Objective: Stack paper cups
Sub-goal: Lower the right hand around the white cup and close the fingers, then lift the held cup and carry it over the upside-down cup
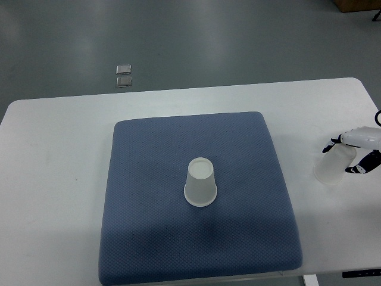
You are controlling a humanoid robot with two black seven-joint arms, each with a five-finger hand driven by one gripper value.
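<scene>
Nearest, on the blue mat point(149, 238) covering the white bench point(53, 179), one paper cup point(200, 182) stands upside down. Farther right, off the mat, the right hand point(352, 156) curls around a second cup point(332, 165). Both look light and thin-walled, easily crushed; hold gently around the sidewall.

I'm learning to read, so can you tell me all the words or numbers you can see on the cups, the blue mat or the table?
There are none to read.
Paper cup on the blue mat: plain white, no print.
Second cup at the right hand: no print visible.
White table: bare.
Two small squares on the floor: too small to tell.
</scene>
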